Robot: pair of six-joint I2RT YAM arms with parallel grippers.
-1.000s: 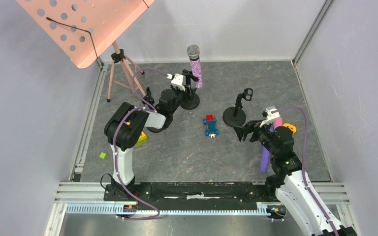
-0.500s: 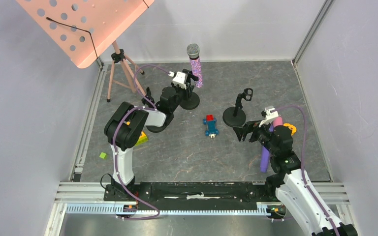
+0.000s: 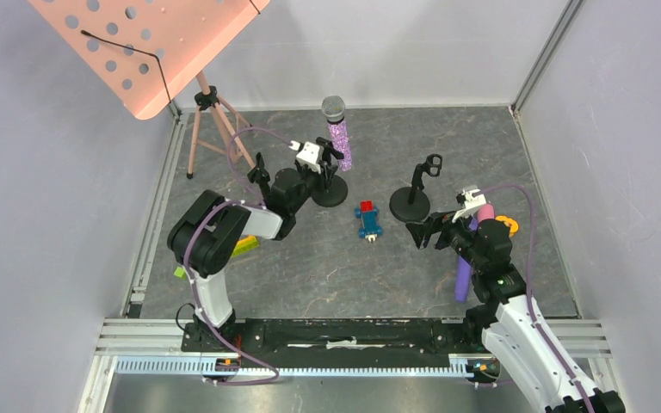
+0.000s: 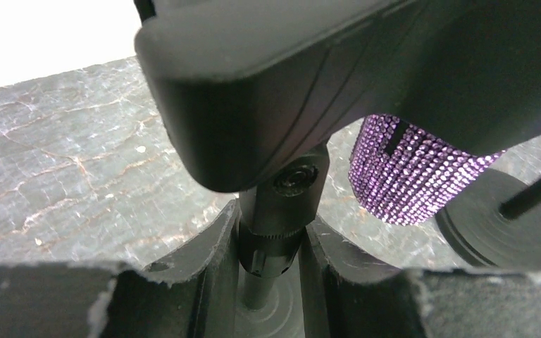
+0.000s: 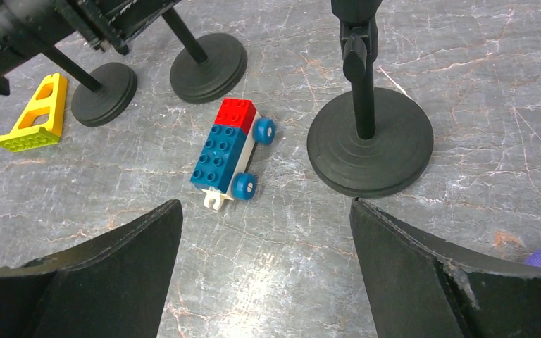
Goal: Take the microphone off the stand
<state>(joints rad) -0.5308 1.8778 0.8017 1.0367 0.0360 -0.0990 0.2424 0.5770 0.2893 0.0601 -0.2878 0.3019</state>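
Left hand [image 4: 271, 257] clenched on the post of the stand [image 3: 330, 193], just under the clip. Microphone [image 3: 338, 131], purple glitter body, sits in the clip, slightly tilted, near the far edge of the counter [image 3: 310, 267], mid-width. Right hand [image 5: 264, 208] released, jaws wide, hovering right of centre near second stand [image 5: 370, 141] and toy car [image 5: 229, 155], touching neither.
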